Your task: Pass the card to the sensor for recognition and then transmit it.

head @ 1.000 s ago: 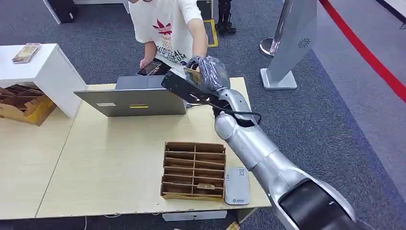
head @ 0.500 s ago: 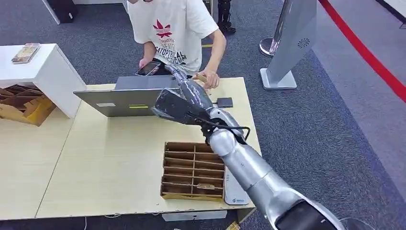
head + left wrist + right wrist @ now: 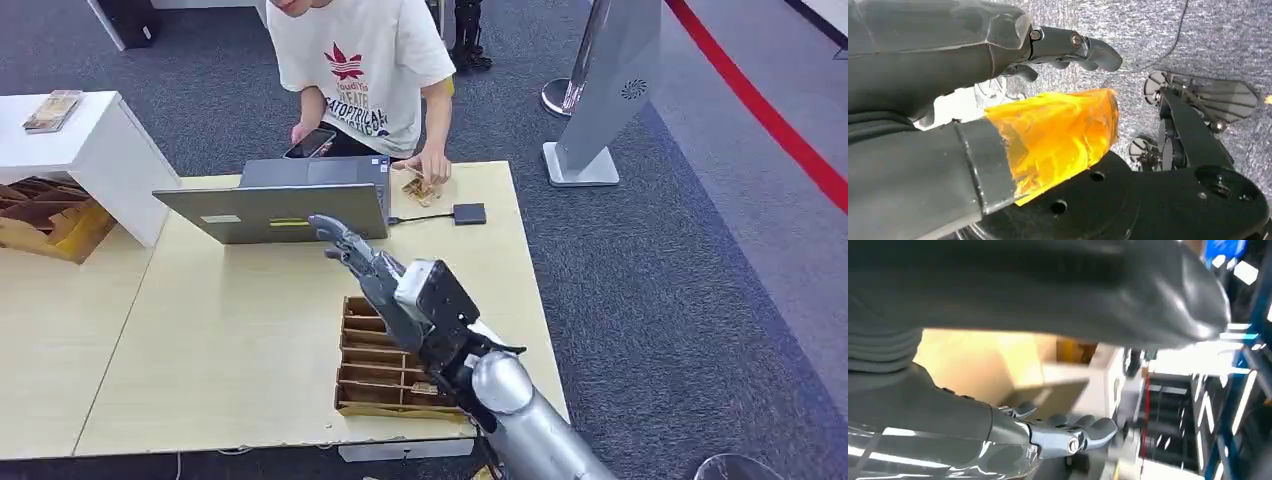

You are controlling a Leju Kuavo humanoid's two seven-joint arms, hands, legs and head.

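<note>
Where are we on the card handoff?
Handoff looks done: the small tan card lies on the pale wooden table under the person's hand, beside the grey laptop. In hand: nothing; the right hand hangs open above the brown cardboard divider box. Whether the sensor pass happened can't be told from these frames. Left: presumably the next card.

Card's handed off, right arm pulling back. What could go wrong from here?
The right hand, fingers spread and empty, hangs low between the laptop and the cardboard organizer; it could clip the laptop's lid or snag a divider. The person's hand holds the card at the table's far edge, within the arm's reach.
</note>
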